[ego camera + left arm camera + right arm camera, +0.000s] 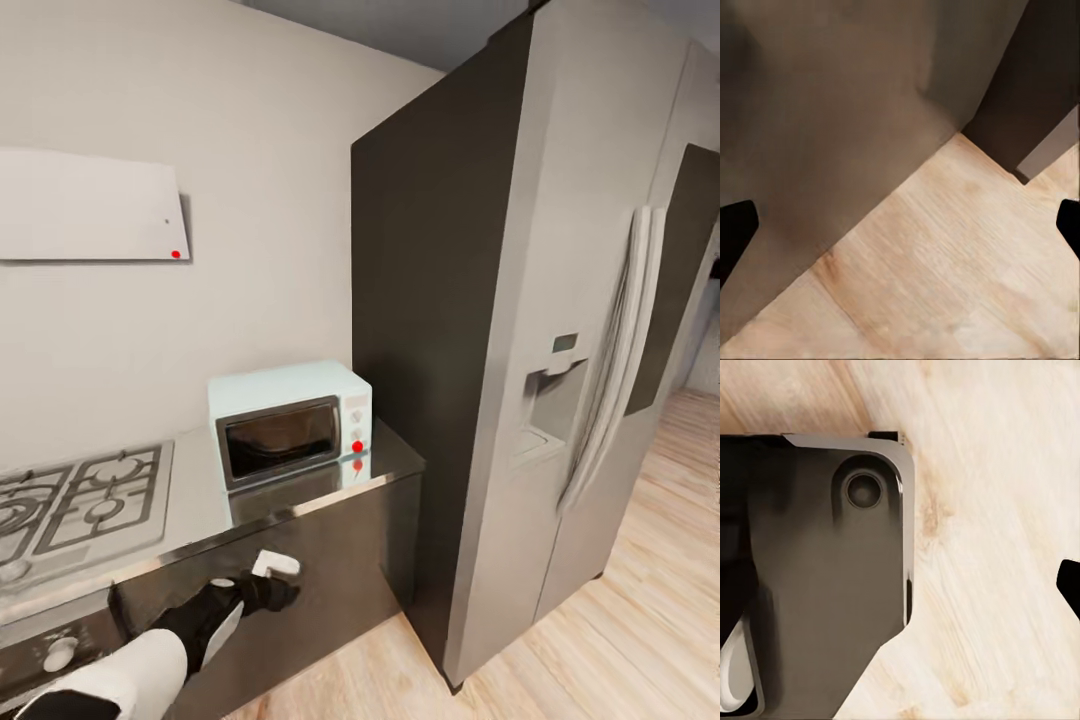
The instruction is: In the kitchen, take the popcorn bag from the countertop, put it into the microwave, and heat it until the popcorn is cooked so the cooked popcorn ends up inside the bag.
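Microwave (290, 422), door shut, far right on desk (200, 500): rigid box, presumably opened at door's edge; left jaws wide, empty; right unclear.

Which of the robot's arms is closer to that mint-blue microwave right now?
Left, as far as I can tell. Its left gripper hangs low before the cabinet front, below the microwave. The right wrist camera faces wooden floor, giving no distance.

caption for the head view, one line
Mint microwave closed on the steel countertop between hob and fridge.
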You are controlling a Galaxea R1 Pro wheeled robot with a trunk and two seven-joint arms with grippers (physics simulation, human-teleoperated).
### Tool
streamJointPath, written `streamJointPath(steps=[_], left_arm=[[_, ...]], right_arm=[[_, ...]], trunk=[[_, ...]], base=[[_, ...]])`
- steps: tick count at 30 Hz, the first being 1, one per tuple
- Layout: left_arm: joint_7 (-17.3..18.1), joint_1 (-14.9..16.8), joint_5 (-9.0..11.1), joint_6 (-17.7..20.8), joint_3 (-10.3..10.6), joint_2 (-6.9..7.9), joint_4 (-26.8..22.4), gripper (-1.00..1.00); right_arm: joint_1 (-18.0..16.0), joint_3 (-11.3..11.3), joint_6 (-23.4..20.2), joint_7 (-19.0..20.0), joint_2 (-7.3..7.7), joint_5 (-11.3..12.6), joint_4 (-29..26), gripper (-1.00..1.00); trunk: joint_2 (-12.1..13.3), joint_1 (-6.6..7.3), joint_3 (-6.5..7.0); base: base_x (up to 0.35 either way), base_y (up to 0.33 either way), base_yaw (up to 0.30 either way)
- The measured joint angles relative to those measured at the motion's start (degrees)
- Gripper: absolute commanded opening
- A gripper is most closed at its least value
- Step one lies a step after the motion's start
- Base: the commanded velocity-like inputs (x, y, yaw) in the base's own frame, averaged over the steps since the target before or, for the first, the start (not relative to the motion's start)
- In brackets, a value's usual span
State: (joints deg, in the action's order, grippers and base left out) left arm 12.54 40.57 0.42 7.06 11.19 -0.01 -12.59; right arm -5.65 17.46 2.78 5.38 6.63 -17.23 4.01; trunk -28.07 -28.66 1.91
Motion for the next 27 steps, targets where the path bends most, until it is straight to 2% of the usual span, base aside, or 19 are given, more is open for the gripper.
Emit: streamJointPath(steps=[1, 2, 5, 10, 13, 16, 17, 18, 19, 21, 24, 26, 27], left_arm=[[-1.2, 0.0, 0.0, -3.1, 0.0, -0.02, 5.3, 1.00], [-2.2, -0.1, 0.1, -5.3, -0.2, 0.04, 8.4, 1.00], [-3.1, -1.9, 0.2, -7.0, -0.3, 0.12, 10.8, 1.00], [-6.8, -9.6, 0.2, -7.2, -0.3, 0.17, 11.4, 1.00], [-8.7, -17.4, 0.2, -7.1, -0.4, 0.36, 11.5, 1.00], [-11.9, -23.4, 0.3, -5.3, -0.4, 3.23, 11.5, 1.00], [-12.9, -26.7, 0.2, 0.9, -0.5, 5.28, 11.3, 1.00], [-13.0, -28.8, 0.3, 3.6, -0.5, 5.71, 11.6, 1.00], [-13.1, -29.3, 0.3, 7.2, -0.4, 5.82, 11.6, 1.00], [-13.2, -30.0, 0.4, 10.5, -0.5, 5.88, 11.6, 1.00], [-13.2, -30.4, 1.2, 11.9, -0.6, 5.90, 11.6, 1.00], [-13.2, -30.8, 4.0, 12.1, -0.7, 5.78, 11.6, 1.00], [-13.2, -30.9, 6.3, 12.1, -0.8, 5.56, 11.6, 1.00]], right_arm=[[0.0, 0.0, 0.2, 0.0, 0.00, 0.0, 0.0, 1.00], [0.0, 0.0, 0.3, 0.0, 0.00, 0.0, 0.0, 1.00], [0.0, 0.0, 0.4, 0.0, 0.00, 0.0, 0.0, 1.00], [0.0, 0.0, 0.4, -0.1, 0.01, 0.0, 0.0, 1.00], [0.0, 0.0, 0.5, -0.2, 0.00, 0.1, 0.0, 1.00], [0.0, 0.3, 0.6, -0.2, 0.00, 0.1, 0.0, 1.00], [0.0, 0.5, 1.4, -0.2, 0.00, 0.1, -0.2, 1.00], [0.0, 0.5, 2.0, -0.2, 0.00, 0.1, -0.2, 1.00], [0.0, 0.5, 2.8, -0.2, 0.00, 0.1, -0.2, 1.00], [0.0, 0.5, 3.8, -0.2, 0.00, 0.0, -0.2, 1.00], [0.0, 0.5, 4.3, -0.2, 0.01, 0.0, -0.3, 1.00], [0.0, 0.5, 4.3, -0.2, 0.02, 0.0, -1.0, 1.00], [0.0, 0.5, 4.3, -0.2, 0.01, 0.0, -1.3, 1.00]], trunk=[[0.0, 0.01, 0.01], [0.0, 0.00, 0.01], [0.0, 0.02, 0.01], [0.0, 0.04, 0.00], [0.0, 0.05, 0.01], [0.0, 0.05, 0.00], [0.0, 0.05, 0.02], [0.0, 0.05, 0.00], [0.0, 0.05, 0.02], [0.0, 0.05, 0.02], [0.0, 0.05, 0.02], [0.0, 0.05, 0.02], [0.0, 0.05, 0.01]], base=[[-0.348, 0.000, 0.000], [-0.346, 0.000, 0.000], [-0.178, 0.000, 0.000], [-0.049, 0.000, 0.000], [-0.006, 0.000, 0.124], [-0.001, 0.000, 0.237], [0.000, 0.000, 0.259], [0.000, 0.000, 0.263], [0.000, 0.000, 0.265], [0.000, 0.000, 0.267], [0.000, 0.000, 0.267], [0.000, 0.000, 0.268], [0.000, 0.000, 0.268]])
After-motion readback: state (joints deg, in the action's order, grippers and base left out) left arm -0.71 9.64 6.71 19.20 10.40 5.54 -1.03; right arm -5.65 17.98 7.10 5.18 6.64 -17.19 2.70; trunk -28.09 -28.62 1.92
